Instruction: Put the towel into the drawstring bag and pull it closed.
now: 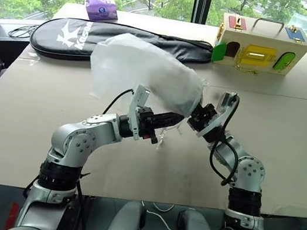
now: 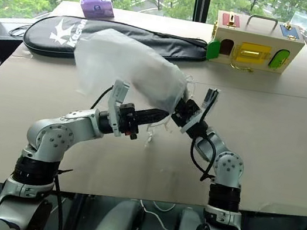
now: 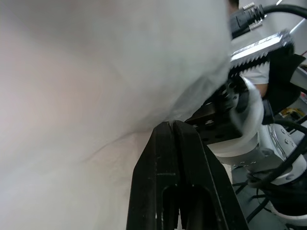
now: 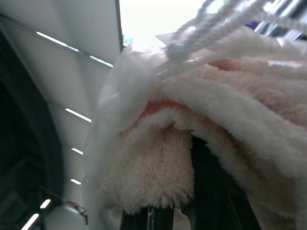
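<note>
Both arms are holding the drawstring bag (image 1: pixel 143 74) aloft over the middle of the desk (image 1: pixel 290 151). The left gripper (image 1: pixel 177 119) is pinching shut on its mouth; the right gripper (image 1: pixel 196 115) is clamping shut on the towel (image 4: pixel 201 139), fuzzy and bulging out there. Pulling the cords (image 4: pixel 211 24) now risks cinching them around exposed towel, leaving the bag gaping.

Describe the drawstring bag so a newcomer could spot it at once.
Start at the big tan table, then find the long black racket cover lying across its far side. Just in front of that, held up above the table between the left claw and the right claw, is the drawstring bag: thin, white, semi-sheer and bulging, unlike the flat black cover.
</note>
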Available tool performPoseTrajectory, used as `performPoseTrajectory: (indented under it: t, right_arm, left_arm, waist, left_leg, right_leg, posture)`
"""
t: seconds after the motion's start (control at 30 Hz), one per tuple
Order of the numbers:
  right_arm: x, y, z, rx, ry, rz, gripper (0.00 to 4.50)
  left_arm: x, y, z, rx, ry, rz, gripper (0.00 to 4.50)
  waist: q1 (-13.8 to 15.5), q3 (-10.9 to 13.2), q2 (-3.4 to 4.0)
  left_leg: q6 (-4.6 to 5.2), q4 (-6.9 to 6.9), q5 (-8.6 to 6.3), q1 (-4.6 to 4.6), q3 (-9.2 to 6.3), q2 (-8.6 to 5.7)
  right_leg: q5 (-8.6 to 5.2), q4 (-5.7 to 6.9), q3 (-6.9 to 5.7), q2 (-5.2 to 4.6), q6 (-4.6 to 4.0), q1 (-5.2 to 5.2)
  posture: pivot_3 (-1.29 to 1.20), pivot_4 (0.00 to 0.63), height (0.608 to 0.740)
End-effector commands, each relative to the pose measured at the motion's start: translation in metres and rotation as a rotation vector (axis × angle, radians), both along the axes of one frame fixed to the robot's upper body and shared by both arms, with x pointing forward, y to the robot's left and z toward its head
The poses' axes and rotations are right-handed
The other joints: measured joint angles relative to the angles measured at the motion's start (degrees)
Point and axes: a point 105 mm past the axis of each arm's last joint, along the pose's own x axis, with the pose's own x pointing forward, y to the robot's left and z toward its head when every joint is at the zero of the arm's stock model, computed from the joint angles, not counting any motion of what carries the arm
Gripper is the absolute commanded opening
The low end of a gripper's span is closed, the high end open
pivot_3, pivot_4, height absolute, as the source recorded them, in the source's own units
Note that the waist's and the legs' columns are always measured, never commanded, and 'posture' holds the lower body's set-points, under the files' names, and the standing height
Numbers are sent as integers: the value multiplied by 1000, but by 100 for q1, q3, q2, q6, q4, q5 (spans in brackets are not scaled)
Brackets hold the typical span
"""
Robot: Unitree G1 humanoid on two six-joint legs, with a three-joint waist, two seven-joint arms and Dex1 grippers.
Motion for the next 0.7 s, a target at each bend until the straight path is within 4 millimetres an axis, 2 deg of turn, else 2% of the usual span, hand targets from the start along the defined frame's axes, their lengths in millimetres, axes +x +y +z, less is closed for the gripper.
performPoseTrajectory:
  t: [0.03, 0.13, 0.23, 0.3, 0.33, 0.5, 0.6, 0.7]
  right_arm:
    - [-1, 14, 11, 99, 143, 108, 114]
    - [15, 18, -2, 60, 304, 60, 114]
    - [27, 10, -17, -89, 323, -56, 114]
    - [27, 3, -24, -190, 259, -102, 793]
    - [26, -3, -28, -235, 227, -114, 956]
    - [19, -41, -57, -608, 18, -235, 3227]
    - [6, -54, -60, -789, -200, -226, 3227]
    - [-17, -55, -49, -822, -404, -144, 3227]
  left_arm:
    - [-9, -7, 8, -29, -21, -49, 0]
    - [-10, -10, 13, -52, -29, -58, 0]
    - [-5, -7, 23, -95, -38, -40, 0]
    - [-2, -3, 30, -119, -46, -28, 0]
    - [1, 0, 33, -128, -51, -19, 0]
    - [11, 26, 24, 20, -144, 10, 0]
    - [23, 42, 30, 63, -210, 43, 0]
    - [35, 51, 40, 59, -245, 83, 0]
  waist:
    - [-3, 0, 0]
    - [-8, 0, 0]
    - [-8, 0, 0]
    - [-14, 0, 0]
    - [-11, 0, 0]
    - [-24, 0, 2]
    - [-16, 1, 2]
    - [1, 2, 1]
  left_leg:
    - [0, 0, 0, 0, 1, -1]
    - [1, 3, 0, -1, 6, -4]
    - [1, 4, 0, -1, 9, -6]
    - [1, 4, 0, -6, 8, -6]
    - [1, 4, 0, -6, 10, -6]
    - [1, 1, 0, -6, 15, -14]
    - [1, 1, 0, -7, 21, -16]
    - [2, 2, -1, -8, 22, -14]
  right_leg:
    - [0, 0, 0, 1, 0, 0]
    - [0, 1, 5, 0, 1, 0]
    - [0, 2, 7, 2, 2, -2]
    - [-1, 2, 4, 4, 2, -5]
    - [0, 2, 7, 5, 3, -7]
    - [-1, -1, 8, 10, 3, -9]
    - [-2, -3, 9, 11, 3, -11]
    - [-2, -6, 7, 15, 3, -10]
  posture:
    - [0, 150, 740]
    - [0, 150, 740]
    - [0, 150, 740]
    - [0, 150, 740]
    - [0, 150, 740]
    - [0, 150, 740]
    - [0, 150, 740]
    - [0, 150, 740]
